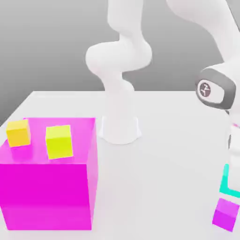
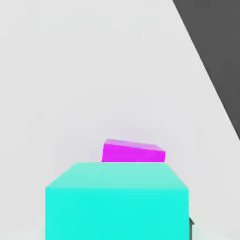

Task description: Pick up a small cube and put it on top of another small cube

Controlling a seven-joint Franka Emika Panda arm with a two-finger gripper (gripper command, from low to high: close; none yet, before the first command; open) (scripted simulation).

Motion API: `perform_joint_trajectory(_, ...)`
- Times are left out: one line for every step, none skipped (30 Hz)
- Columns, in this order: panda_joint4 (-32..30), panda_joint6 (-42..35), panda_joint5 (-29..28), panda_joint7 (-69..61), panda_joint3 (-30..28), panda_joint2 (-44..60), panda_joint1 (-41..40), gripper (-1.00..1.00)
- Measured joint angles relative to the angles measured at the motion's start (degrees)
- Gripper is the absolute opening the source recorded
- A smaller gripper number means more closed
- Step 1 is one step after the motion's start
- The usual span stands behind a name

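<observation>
The small cube (image 1: 229,180) is plain cyan and hangs at the exterior view's far right, just above another small cube (image 1: 226,214), which is purple-magenta and rests on the white table. My gripper (image 1: 233,161) comes down onto the cyan cube from above, partly cut off by the picture's edge, and is shut on it. In the hand view the cyan cube (image 2: 117,199) looms large and close. The purple cube (image 2: 133,151) sits beyond it on the table, partly hidden behind it. A dark fingertip (image 2: 191,226) shows at the cyan cube's side.
A very large magenta block (image 1: 47,197) stands at the exterior view's lower left, carrying an orange-yellow cube (image 1: 18,132) and a yellow-green cube (image 1: 59,141). The arm's white base (image 1: 119,127) stands mid-table. In the hand view the table's edge (image 2: 206,70) runs close by.
</observation>
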Motion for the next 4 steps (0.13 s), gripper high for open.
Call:
perform_joint_trajectory(0.2,1.8,-0.2,0.2,-0.2,1.9,0.1,1.00)
perform_joint_trajectory(0.2,1.8,-0.2,0.2,-0.2,1.9,0.1,1.00)
perform_joint_trajectory(0.2,1.8,-0.2,0.2,-0.2,1.9,0.1,1.00)
perform_joint_trajectory(0.2,1.8,-0.2,0.2,-0.2,1.9,0.1,1.00)
